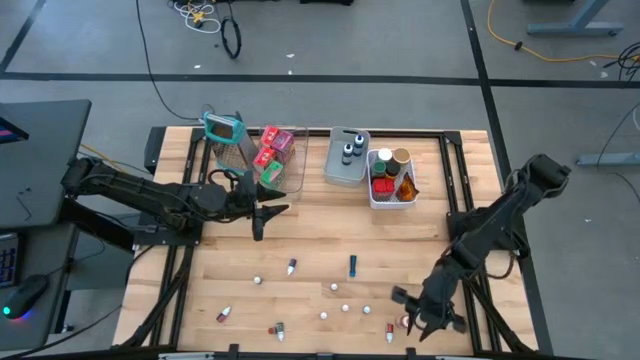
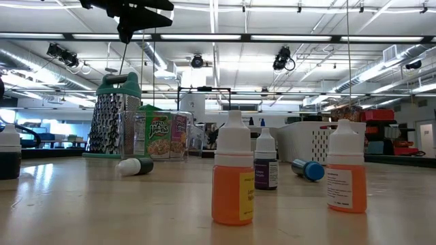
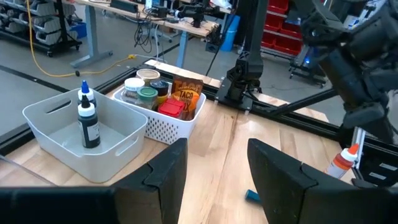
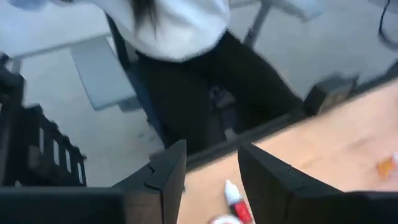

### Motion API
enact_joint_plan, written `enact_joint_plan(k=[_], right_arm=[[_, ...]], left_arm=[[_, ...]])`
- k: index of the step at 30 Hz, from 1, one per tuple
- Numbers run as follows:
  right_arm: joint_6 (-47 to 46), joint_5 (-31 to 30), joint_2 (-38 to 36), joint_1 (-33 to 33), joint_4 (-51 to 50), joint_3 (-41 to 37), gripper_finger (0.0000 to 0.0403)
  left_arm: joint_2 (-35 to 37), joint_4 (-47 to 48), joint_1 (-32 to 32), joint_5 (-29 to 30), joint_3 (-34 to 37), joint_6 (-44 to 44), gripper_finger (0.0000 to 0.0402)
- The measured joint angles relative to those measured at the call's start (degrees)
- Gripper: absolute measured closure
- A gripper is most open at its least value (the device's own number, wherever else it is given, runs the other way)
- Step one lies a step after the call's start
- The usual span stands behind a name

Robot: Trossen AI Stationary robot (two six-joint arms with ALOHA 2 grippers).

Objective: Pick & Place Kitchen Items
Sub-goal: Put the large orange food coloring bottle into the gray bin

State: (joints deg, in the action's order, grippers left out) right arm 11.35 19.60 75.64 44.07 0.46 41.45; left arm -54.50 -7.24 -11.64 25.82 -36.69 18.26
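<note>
Several small dropper bottles lie and stand loose on the near half of the wooden table (image 1: pixel 320 240), among them an orange one (image 2: pixel 232 173) and a blue-capped one (image 1: pixel 352 265). My right gripper (image 1: pixel 412 318) is well above the table at the near right, open. A red-bodied, white-capped little bottle (image 4: pixel 235 202) lies on the wood under the gap between its fingers; they do not touch it. My left gripper (image 3: pixel 214 165) hangs open above the table's left middle (image 1: pixel 258 215), with nothing between its fingers.
Along the far edge stand a teal-framed grater (image 1: pixel 224 135), a clear bin (image 1: pixel 278 155) with red and pink packets, a grey bin (image 3: pixel 74 134) with dark-capped bottles and a white basket (image 3: pixel 163 106) of jars. A person (image 4: pixel 186 37) stands beyond the table's near right edge.
</note>
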Motion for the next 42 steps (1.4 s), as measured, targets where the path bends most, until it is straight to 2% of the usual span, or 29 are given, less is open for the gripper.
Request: enact_joint_plan(k=[13,16,23,27,29,34,38,42], right_arm=[[-0.31,-3.65,11.36,0.52,0.13,-0.01,0.0278],[-0.31,-5.63,11.86,0.51,0.36,-0.09,0.0285],[1.85,-5.82,12.02,0.31,0.28,-0.07,0.0288],[2.39,-9.32,12.00,0.33,0.60,-0.07,0.0295],[4.23,-13.68,12.00,0.21,1.42,-0.07,0.0297],[9.34,-29.93,10.66,-0.89,3.21,-0.07,0.0289],[14.97,-41.98,8.04,-2.69,-1.52,-0.05,0.0293],[16.79,-54.69,5.58,-6.65,-2.77,-0.04,0.0299]], left_arm=[[0.00,-0.01,0.00,0.00,0.00,0.00,0.0223],[0.00,-0.01,-0.02,0.00,0.00,0.00,0.0223],[0.00,-0.01,0.00,0.02,0.00,0.00,0.0223],[0.00,-0.01,-0.01,0.02,0.00,0.00,0.0223],[0.00,-0.01,0.00,0.00,0.00,0.00,0.0223],[0.00,-0.01,0.00,0.00,0.00,0.00,0.0223],[0.00,-0.01,-0.01,0.02,0.00,-0.02,0.0223],[0.00,0.00,0.00,0.02,0.00,-0.09,0.0223]])
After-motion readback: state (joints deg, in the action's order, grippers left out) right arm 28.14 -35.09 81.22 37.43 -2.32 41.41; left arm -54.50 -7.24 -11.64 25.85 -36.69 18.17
